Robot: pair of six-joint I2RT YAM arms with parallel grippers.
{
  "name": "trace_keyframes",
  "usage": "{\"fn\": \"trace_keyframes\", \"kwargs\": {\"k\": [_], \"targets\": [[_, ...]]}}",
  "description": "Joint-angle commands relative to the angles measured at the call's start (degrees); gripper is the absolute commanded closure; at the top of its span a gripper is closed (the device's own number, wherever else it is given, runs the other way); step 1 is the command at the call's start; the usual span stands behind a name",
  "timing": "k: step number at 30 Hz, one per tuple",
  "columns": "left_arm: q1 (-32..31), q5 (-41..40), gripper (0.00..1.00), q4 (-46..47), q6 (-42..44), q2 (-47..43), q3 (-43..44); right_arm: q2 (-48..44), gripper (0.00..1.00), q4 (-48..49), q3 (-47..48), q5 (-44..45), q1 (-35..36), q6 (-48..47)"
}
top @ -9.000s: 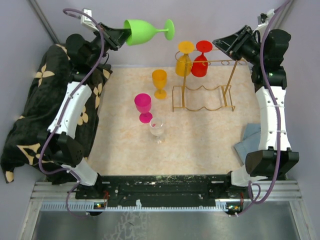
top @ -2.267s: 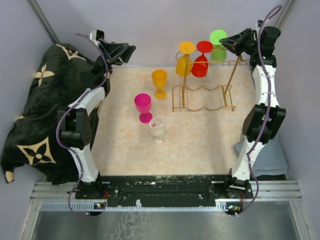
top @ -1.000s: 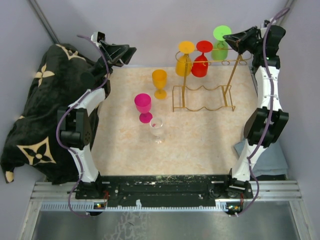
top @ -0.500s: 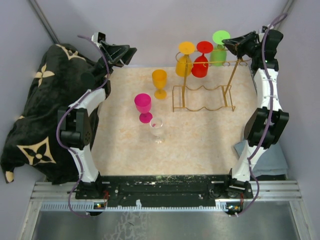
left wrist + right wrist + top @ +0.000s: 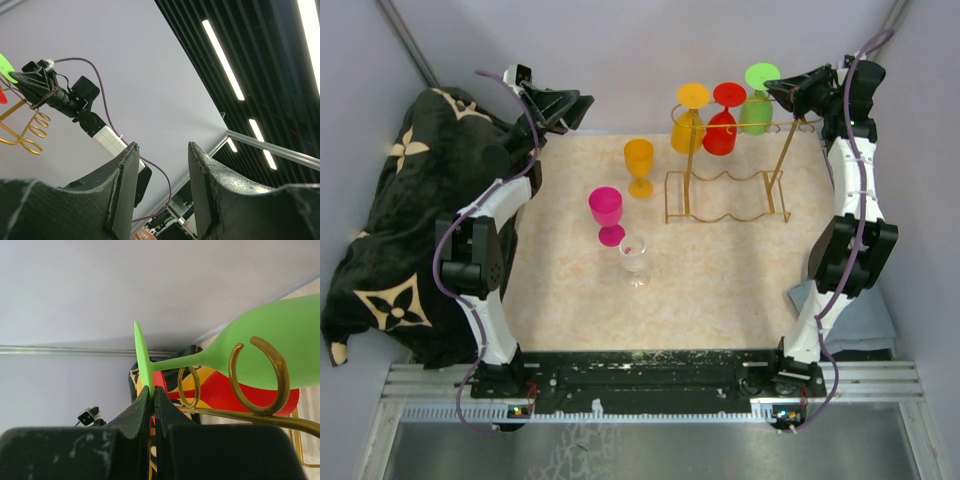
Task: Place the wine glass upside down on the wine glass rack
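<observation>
Pale speckled stone-look surface (image 5: pixel 720 290), grey walls. Far right corner: thin gold wire rack (image 5: pixel 686 190), springy-looking, with yellow goblet (image 5: pixel 688 128) and red goblet (image 5: pixel 720 130) hung inverted. Matte lime-green wine glass (image 5: pixel 757 102) inverted at rack's right end, stem beside the rail loops; seated or not, cannot tell. Right pincer (image 5: pixel 153 390) clamped on its thin foot disc (image 5: pixel 141 355). Left pincer (image 5: pixel 162 150) spread, empty, aimed at ceiling. Probably plastic: light, stiff, smooth, slip-prone in an edge pinch. Stem likely a surer hold.

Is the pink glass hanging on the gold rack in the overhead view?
No, the pink glass stands upright on the table, left of the rack.
</observation>
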Motion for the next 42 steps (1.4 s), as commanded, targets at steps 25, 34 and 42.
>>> {"fn": "trace_keyframes", "kwargs": {"k": [25, 34, 42], "targets": [[-0.32, -0.24, 0.50, 12.76, -5.34, -2.60, -0.97, -6.25, 1.00, 7.08, -5.99, -1.13, -0.38, 4.66], [-0.30, -0.24, 0.50, 12.89, -5.34, -2.71, -1.33, -5.47, 1.00, 5.28, -3.26, -0.89, -0.38, 4.79], [-0.30, -0.39, 0.50, 13.20, -5.61, -2.82, -1.47, -6.45, 1.00, 8.30, -4.95, 0.01, -0.38, 7.81]]}}
